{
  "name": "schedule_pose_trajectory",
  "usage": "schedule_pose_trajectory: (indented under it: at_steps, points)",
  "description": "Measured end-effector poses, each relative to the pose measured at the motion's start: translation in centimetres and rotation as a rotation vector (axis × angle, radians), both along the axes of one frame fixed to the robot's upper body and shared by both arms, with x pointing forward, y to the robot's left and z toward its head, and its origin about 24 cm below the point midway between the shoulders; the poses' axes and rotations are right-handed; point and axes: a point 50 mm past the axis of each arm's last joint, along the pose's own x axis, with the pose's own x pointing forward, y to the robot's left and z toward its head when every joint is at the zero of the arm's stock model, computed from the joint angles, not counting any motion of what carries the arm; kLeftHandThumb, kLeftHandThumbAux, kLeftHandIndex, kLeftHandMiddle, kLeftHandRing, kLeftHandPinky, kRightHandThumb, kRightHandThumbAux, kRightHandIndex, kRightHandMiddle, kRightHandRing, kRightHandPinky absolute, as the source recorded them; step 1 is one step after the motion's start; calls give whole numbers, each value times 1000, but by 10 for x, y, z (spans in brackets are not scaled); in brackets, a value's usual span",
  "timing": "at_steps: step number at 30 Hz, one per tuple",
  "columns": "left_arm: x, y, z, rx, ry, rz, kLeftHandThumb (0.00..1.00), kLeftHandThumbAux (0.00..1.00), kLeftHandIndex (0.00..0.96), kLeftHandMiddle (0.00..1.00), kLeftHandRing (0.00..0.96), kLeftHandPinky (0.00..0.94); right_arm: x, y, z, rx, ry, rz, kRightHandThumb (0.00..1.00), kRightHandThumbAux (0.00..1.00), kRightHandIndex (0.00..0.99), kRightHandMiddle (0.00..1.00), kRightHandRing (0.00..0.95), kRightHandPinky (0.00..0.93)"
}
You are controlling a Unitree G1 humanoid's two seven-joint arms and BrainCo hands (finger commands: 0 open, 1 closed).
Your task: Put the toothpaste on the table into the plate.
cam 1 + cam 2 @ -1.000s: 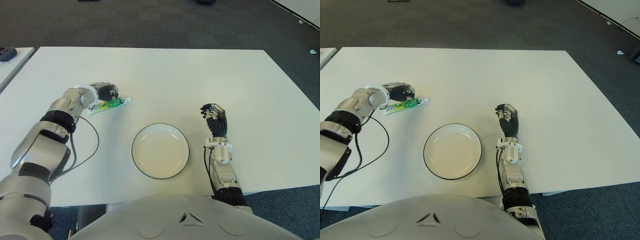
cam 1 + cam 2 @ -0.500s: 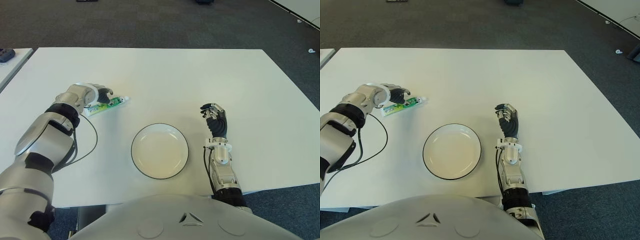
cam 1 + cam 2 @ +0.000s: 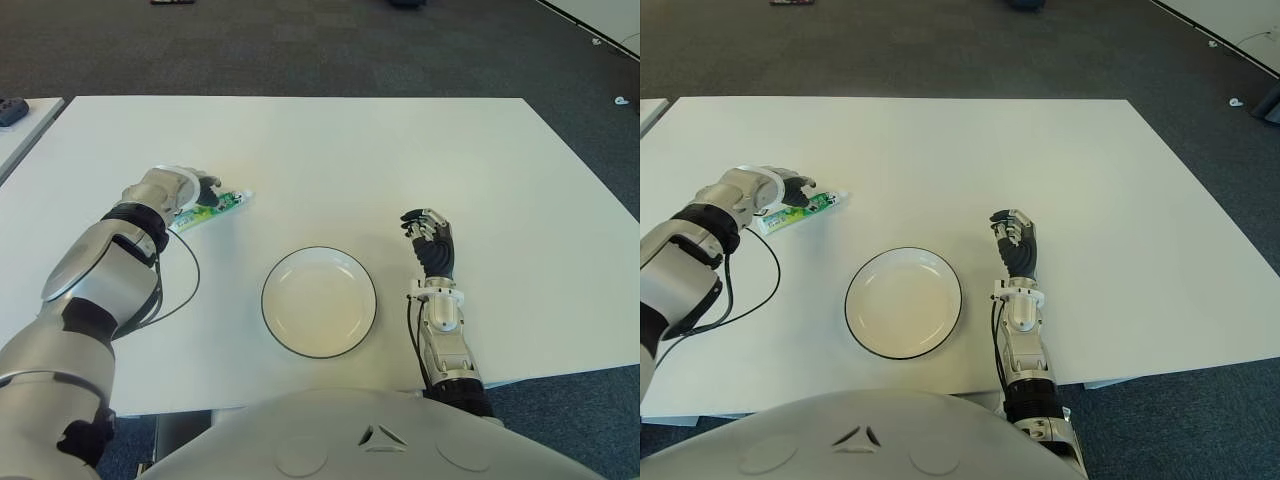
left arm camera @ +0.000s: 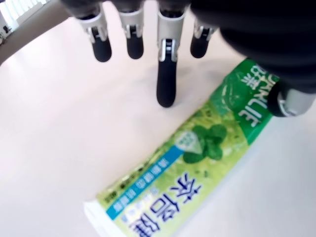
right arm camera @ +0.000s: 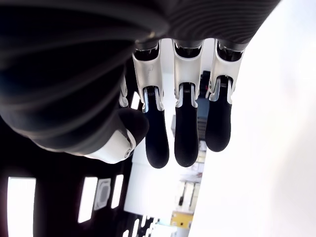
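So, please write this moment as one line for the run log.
left hand: open, over toothpaste, no grasp | toothpaste: flat on table | plate: empty | right hand: idle, right of plate

At the table's nine o'clock side, our left hand (image 3: 190, 190) covers part of the middle of the toothpaste tube (image 3: 222, 204), and in the left wrist view the tube (image 4: 197, 173) runs off the picture's edge, its cap unseen. We cannot read the tube's small print. A dark object (image 3: 14, 108) at ten o'clock is cut by the frame; we cannot tell what it is.
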Motion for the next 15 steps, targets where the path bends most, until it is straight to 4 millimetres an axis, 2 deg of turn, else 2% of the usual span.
schedule_pose_trajectory:
  at_steps: [13, 15]
  points:
    - [2, -1, 4, -7, 83, 44, 294, 299, 0, 0, 0, 18, 0, -2, -1, -2, 12, -9, 709, 729, 423, 468, 463, 474]
    - [3, -2, 6, -13, 108, 47, 279, 292, 30, 0, 0, 33, 0, -2, -2, -2, 17, -11, 708, 729, 423, 468, 462, 474]
